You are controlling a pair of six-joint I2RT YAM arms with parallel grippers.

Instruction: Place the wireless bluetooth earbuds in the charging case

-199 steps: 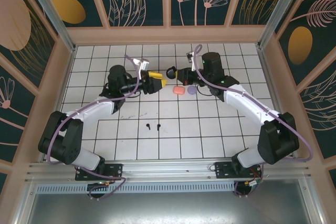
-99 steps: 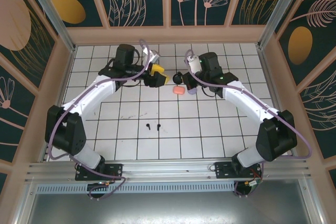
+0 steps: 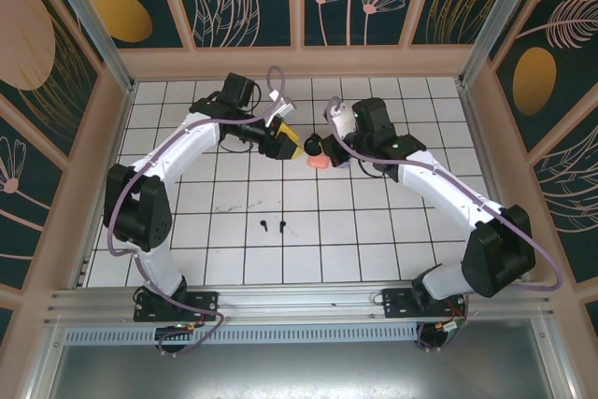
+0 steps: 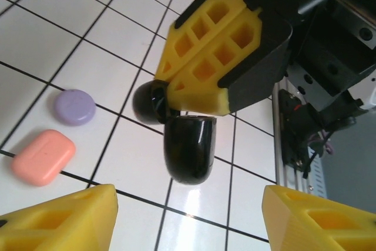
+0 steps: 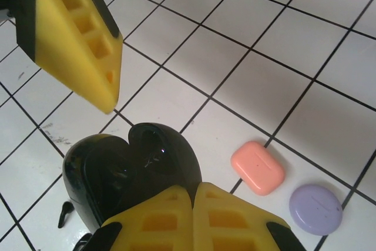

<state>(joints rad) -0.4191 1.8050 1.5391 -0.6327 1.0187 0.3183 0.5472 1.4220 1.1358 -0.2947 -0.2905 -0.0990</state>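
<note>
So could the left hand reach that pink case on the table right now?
Probably yes. The left hand is open and near, and the pink case lies bare on the tiles beside the lavender case, though the right hand, gripping the black case, hangs close.

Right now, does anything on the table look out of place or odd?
Nothing damaged or spilled. Oddly, the black case is held open in the right pincer while two black earbuds lie loose on the tiles, nearer the arm bases. The pink case and lavender case lie shut.
</note>
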